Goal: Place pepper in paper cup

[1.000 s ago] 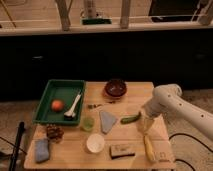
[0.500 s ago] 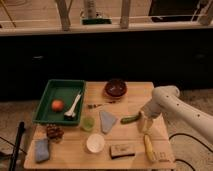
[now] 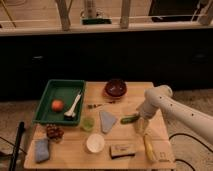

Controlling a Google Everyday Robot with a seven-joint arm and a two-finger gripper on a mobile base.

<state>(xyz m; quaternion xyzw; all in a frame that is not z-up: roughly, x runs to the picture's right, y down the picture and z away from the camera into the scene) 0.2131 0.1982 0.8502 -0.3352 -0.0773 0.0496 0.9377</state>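
The approach to the grasp was judged to be the step in hand. The long, slim green pepper (image 3: 130, 119) was seen lying flat on the light wooden bench (image 3: 135, 92), right of centre and not yet lifted. The pale end effector (image 3: 141, 128) of the white robot arm (image 3: 167, 102) was seen pointing down over the bench, just beside the pepper's right end. Its fingers were taken to be apart, and nothing was seen held between them.

The small white round paper cup (image 3: 95, 143) was seen standing near the front edge, well apart from the pepper and to its lower left. Between the two, a grey-blue triangular piece (image 3: 106, 121) was noted, and a small translucent green cup (image 3: 88, 123) behind the white cup. A yellow banana-like object (image 3: 149, 147) was seen in front of the end effector.

For the next move, it was judged that the fingers would have to be brought astride the pepper's slim body and closed on it. A carry to the cup over the triangular piece would then be needed.

Compared with the earlier frames, the arm and end effector were found shifted slightly leftward, nearer the pepper. The pepper and the cup were found unmoved.
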